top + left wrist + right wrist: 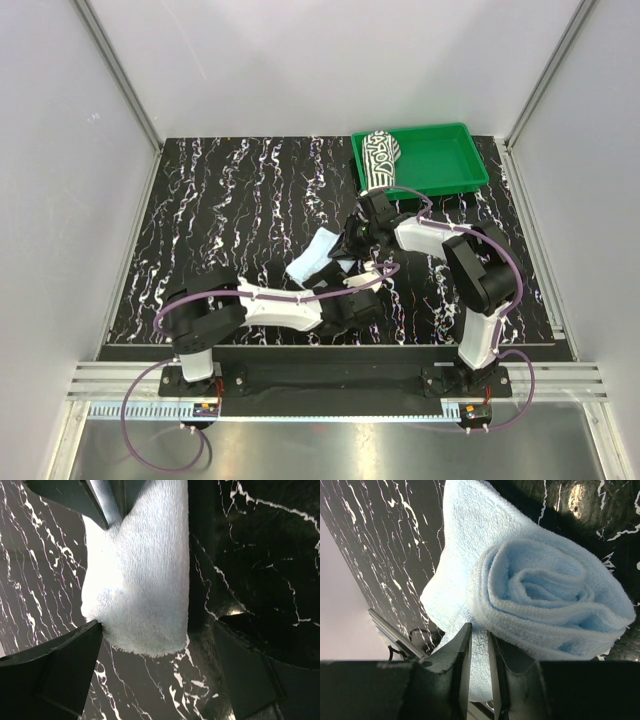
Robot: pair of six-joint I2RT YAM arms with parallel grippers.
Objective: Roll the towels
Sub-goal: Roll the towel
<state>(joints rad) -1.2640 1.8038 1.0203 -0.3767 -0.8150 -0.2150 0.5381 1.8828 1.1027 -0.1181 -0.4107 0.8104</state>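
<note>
Rolling of the pale blue towel (545, 595) is judged to be the step in hand. In the right wrist view a loose spiral is seen at its end, with a flat tail of cloth not yet wound on behind it. A fold at the roll's lower edge is pinched between the narrow-set fingers of the right claw (479, 632). The left claw (157, 630) is spread wide and released; the towel's other end lies between its fingers, and one finger (60, 675) touches the cloth's edge. The towel is found near the middle of the bench (220, 220), where both arms meet. The striped towel (380, 160) is already rolled and laid along the left wall of the green tray (450, 165).

For the step to be done well, the spiral should be clamped firmly while the loose tail is wound on — without tension the layers are likely to slacken and spring apart. The free end should be gathered evenly by the left claw, so that the roll is not coned.

Open bench is seen to the left of the towel and beyond it. The tray's rim stands near on the far right, and the two claws are crowded close — little room is given between them.
</note>
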